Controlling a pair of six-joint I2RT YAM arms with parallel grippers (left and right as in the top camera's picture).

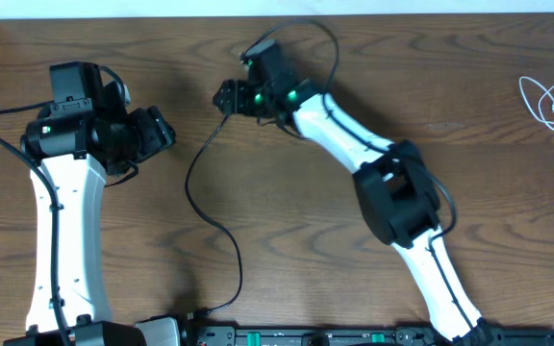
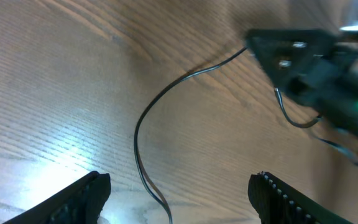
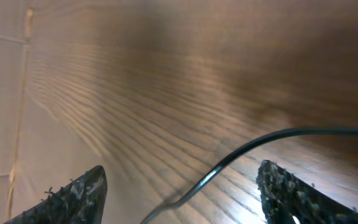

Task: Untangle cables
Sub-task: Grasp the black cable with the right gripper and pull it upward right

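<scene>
Both left fingers (image 2: 73,202), right fingers (image 3: 73,198) spread wide, empty, black cable (image 1: 188,181) lying loose

My left arm (image 1: 61,221) and right arm (image 1: 339,130) are wearing white covers with black joints. Thick black wires (image 1: 336,48) are running along them. Green lights (image 1: 290,95) are glowing behind my right gripper (image 1: 224,96).

The white cable (image 1: 552,104) was cut off by the overhead view's right edge; its plug ends were too small to resolve. The black cable (image 1: 188,181) was untraceable at its lower end.
</scene>
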